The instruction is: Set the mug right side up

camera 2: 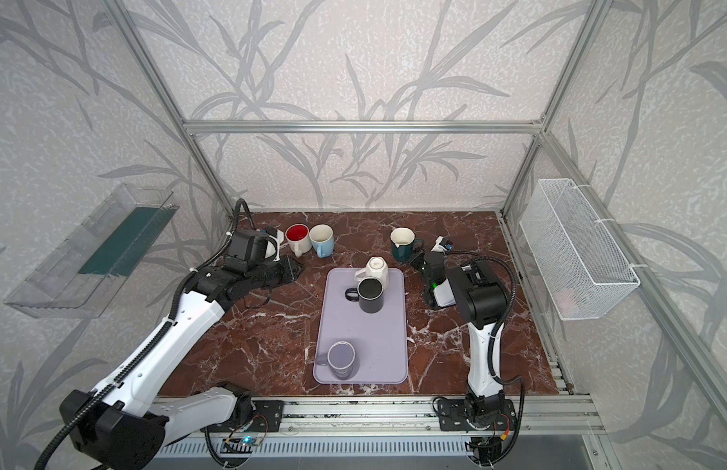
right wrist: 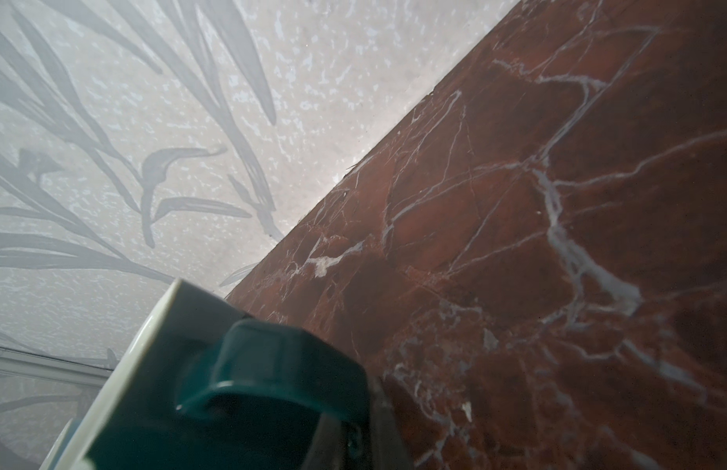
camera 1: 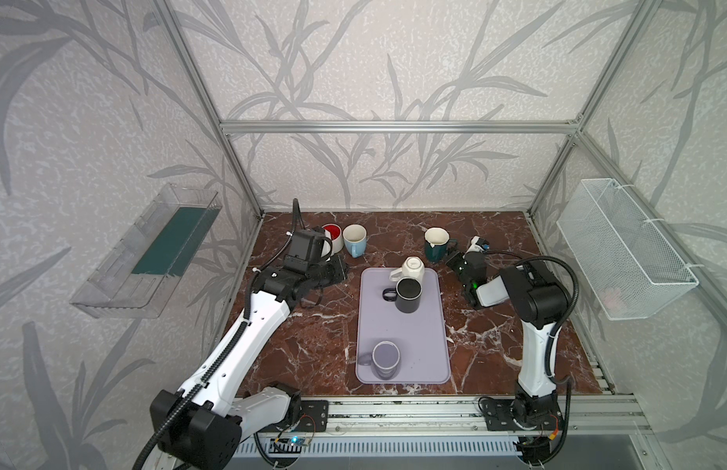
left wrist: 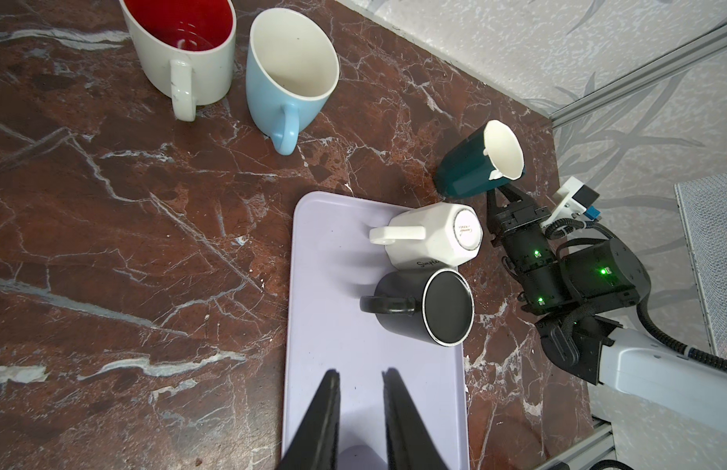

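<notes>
Closest to the right wrist lens is the handle of the dark teal ceramic mug with a white inside (right wrist: 268, 366), which fills the lower part of that view. The right gripper (left wrist: 503, 193) is clamped on this handle. In both top views the dark teal ceramic mug stands mouth up on the red-brown marble-pattern tabletop (camera 1: 313, 337), near its back edge and right of the middle. It is just beyond the far right corner of the rectangular lavender plastic tray (camera 1: 402, 325). Whether its base rests fully on the tabletop I cannot tell.

The left gripper (left wrist: 362, 372) hangs just left of the tray's far end, its fingers a little apart with nothing between them.

For this mug the turning looks done; what is left is to let go of the handle and draw back without tipping it. On the tray's far end a white faceted ceramic mug (camera 1: 413, 266) sits base up, touching a black glazed mug (camera 1: 408, 295). That one and the lavender mug (camera 1: 385, 360) at the near end seem inverted too, less surely. A white red-lined mug (camera 2: 297, 236) and a light blue mug (camera 2: 323, 240) stand upright near the back left corner.
</notes>
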Controlling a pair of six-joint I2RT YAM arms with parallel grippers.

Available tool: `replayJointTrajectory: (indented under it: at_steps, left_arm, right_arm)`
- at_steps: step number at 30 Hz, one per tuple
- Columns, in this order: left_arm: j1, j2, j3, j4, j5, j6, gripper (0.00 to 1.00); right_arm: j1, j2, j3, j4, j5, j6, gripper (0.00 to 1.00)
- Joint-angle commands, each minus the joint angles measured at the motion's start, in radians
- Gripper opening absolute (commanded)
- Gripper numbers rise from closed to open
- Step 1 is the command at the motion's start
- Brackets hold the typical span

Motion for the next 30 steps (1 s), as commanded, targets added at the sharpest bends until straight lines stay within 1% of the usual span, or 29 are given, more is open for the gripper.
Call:
replayJointTrajectory:
  at_steps: [1, 4, 7, 13, 16, 23, 28, 30]
  left_arm:
    - [-0.003, -0.009, -0.014, 0.008, -0.003, -0.009, 0.23]
    - [-0.005, -0.009, -0.016, 0.011, -0.003, -0.009, 0.23]
    - [-0.005, -0.011, -0.015, 0.01, -0.006, -0.005, 0.24]
    - [-0.005, -0.012, -0.013, 0.011, -0.009, -0.002, 0.24]
    - [-0.005, -0.013, -0.015, 0.01, -0.011, 0.0, 0.24]
    - [-0.005, -0.019, -0.021, 0.019, -0.011, -0.003, 0.24]
    - [-0.005, -0.023, -0.03, 0.03, -0.008, -0.003, 0.24]
    - [-0.006, -0.021, -0.033, 0.034, -0.006, -0.003, 0.24]
  right_arm:
    - [-0.003, 0.011, 0.029, 0.068, 0.023, 0.03, 0.06]
    - [-0.003, 0.009, 0.022, 0.066, 0.028, 0.034, 0.13]
    - [-0.003, -0.001, 0.017, 0.041, 0.023, 0.037, 0.22]
    - [0.0, -0.023, -0.001, 0.017, 0.012, 0.033, 0.35]
    - [0.0, -0.05, -0.022, 0.008, 0.008, 0.022, 0.4]
    - [-0.001, -0.144, -0.065, -0.074, -0.019, -0.022, 0.44]
    - [-0.006, -0.224, -0.089, -0.178, -0.036, -0.072, 0.45]
    - [-0.014, -0.259, -0.089, -0.239, -0.064, -0.092, 0.45]
